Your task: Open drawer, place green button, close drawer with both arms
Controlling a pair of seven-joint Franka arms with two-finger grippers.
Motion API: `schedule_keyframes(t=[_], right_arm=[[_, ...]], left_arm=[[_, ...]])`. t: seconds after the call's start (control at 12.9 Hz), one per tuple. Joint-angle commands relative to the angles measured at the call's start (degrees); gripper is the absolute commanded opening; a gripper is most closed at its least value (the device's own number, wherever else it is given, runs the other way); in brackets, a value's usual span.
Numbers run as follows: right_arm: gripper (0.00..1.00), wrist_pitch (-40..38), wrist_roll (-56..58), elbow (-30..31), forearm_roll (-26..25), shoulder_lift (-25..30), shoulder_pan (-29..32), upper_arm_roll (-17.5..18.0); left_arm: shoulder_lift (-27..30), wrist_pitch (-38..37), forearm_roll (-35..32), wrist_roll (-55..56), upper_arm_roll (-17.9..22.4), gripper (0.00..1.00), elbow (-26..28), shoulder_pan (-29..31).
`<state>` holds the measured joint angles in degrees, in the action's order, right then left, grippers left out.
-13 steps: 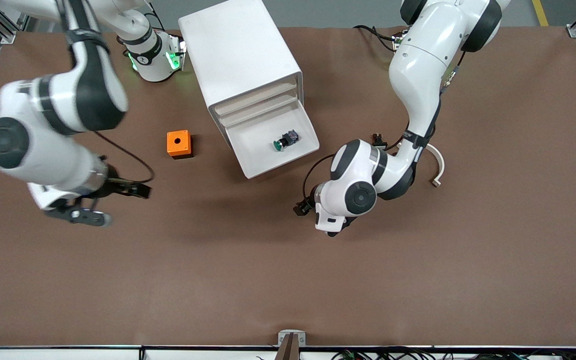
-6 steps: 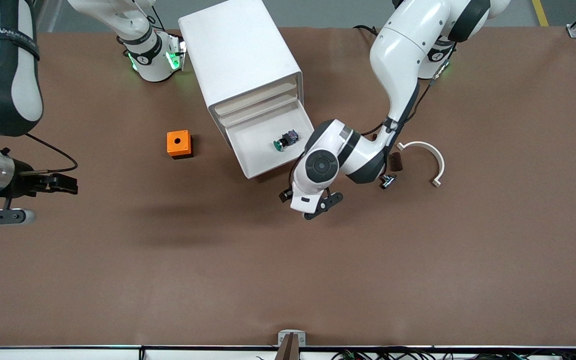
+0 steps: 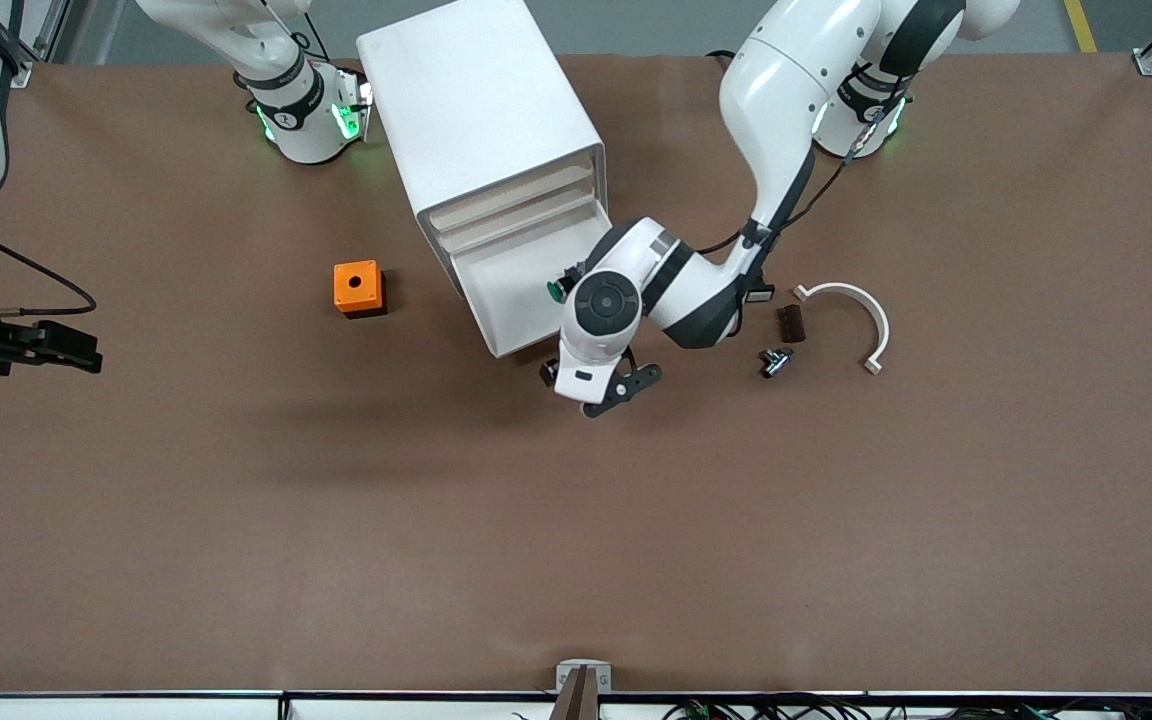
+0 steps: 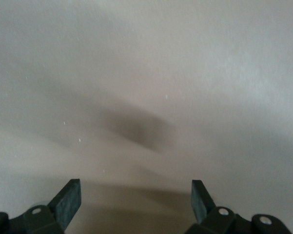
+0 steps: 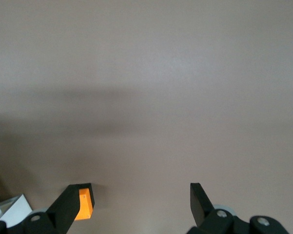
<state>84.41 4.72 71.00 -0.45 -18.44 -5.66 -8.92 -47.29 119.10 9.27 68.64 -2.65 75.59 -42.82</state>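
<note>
The button (image 3: 557, 291) is seen lying in the pulled-out drawer (image 3: 506, 300); the left tool (image 3: 596, 392), spread and empty, is held over the bench just before the drawer front, seemingly for pushing; the right tool (image 5: 131, 204), likewise spread, is parked aside.

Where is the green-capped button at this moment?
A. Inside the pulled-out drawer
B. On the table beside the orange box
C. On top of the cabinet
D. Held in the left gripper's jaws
A: the button lies in the open drawer, partly hidden by the left arm.

No legible text — anywhere.
</note>
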Motion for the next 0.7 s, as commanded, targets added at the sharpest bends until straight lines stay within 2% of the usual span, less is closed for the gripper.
schedule_keyframes(t=[0.0,0.08,0.16,0.47,0.62], right_arm=[[1.0,-2.7,-0.2,0.4,1.7,3.0,3.9,1.1],[1.0,-2.7,0.0,1.9,6.1,5.2,5.8,1.1],[1.0,-2.2,0.5,5.0,7.6,8.0,7.1,1.1],[1.0,-0.7,0.6,16.1,4.5,19.5,5.9,1.4],[1.0,0.5,0.5,17.4,0.0,21.1,3.3,1.4]], left_arm=[[2.6,-0.4,-1.5,1.1,0.6,0.99,3.4,-3.0],[3.3,-0.9,-1.5,1.1,0.5,0.99,4.5,-4.4],[3.8,-1.6,-1.5,1.1,0.5,0.99,5.4,-5.6],[3.8,-2.6,-0.8,1.1,-2.3,0.99,5.8,-7.7],[3.8,-2.7,1.3,1.2,-3.5,0.99,5.8,-7.5]])
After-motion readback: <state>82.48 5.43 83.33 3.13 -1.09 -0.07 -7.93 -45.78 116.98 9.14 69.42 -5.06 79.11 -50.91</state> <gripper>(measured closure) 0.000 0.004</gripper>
